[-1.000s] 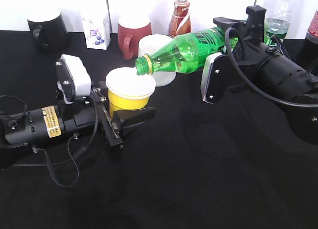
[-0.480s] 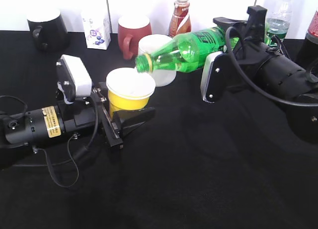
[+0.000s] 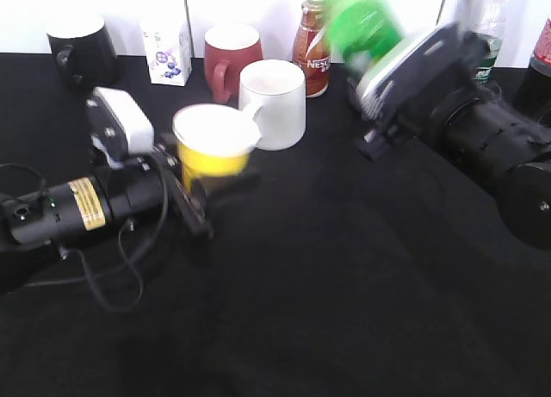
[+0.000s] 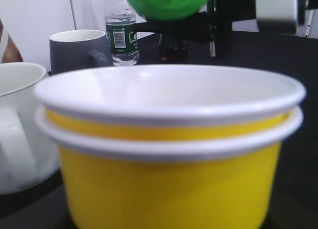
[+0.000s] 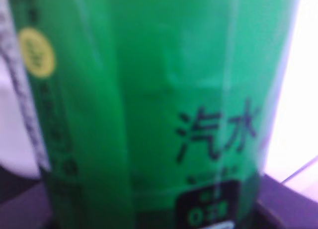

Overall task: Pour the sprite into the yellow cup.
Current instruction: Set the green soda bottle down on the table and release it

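The left end effector (image 3: 207, 195) is closed on the yellow cup (image 3: 213, 147), near the left side of the black worktop (image 3: 327, 311). The cup stands upright. In the left wrist view the cup (image 4: 169, 154) looks like two cups, one sitting inside the other, with white rims and a white inside.

The right end effector (image 3: 387, 87) grips the sprite (image 3: 362, 18) near the back right part of the worktop. The sprite is blurry there. It is lifted up and well apart from the cup, and its top goes out of the picture. In the right wrist view the green label of the sprite (image 5: 149, 110) fills almost all of the picture.

A white mug (image 3: 274, 102) stands just beside the cup, toward the back. A red mug (image 3: 231, 57), a black mug (image 3: 82, 52), a small white carton (image 3: 168, 46) and a brown bottle (image 3: 312, 48) stand along the back edge
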`<state>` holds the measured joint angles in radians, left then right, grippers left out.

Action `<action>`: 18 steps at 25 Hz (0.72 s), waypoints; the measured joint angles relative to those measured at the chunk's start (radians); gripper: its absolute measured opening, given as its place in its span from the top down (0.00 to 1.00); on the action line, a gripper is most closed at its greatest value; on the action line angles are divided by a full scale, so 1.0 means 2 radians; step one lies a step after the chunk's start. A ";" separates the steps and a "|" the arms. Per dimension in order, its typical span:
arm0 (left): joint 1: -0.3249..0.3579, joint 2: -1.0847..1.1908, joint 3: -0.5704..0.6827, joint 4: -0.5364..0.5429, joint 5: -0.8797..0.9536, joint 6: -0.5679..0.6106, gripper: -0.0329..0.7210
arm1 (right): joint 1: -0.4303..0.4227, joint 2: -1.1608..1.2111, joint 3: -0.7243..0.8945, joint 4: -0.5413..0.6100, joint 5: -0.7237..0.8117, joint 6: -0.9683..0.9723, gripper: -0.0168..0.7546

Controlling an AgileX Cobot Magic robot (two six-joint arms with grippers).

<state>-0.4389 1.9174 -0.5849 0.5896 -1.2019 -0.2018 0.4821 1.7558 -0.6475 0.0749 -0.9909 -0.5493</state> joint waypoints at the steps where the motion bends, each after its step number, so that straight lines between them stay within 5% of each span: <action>1: 0.003 0.000 0.000 -0.029 0.000 0.006 0.34 | 0.000 0.000 0.000 -0.002 0.000 0.061 0.41; 5: 0.044 0.000 -0.001 -0.107 0.001 0.026 0.34 | 0.000 0.000 0.000 -0.006 -0.007 0.173 0.41; 12: 0.160 0.029 -0.083 -0.114 0.001 0.059 0.34 | 0.000 0.000 0.000 -0.006 -0.011 0.190 0.41; 18: 0.192 0.148 -0.209 -0.115 0.001 0.059 0.34 | 0.000 0.000 0.000 -0.007 -0.058 0.222 0.41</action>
<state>-0.0546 2.2129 -1.0037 0.3592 -1.1990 -0.0831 0.4821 1.7558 -0.6475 0.0600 -1.1064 -0.1049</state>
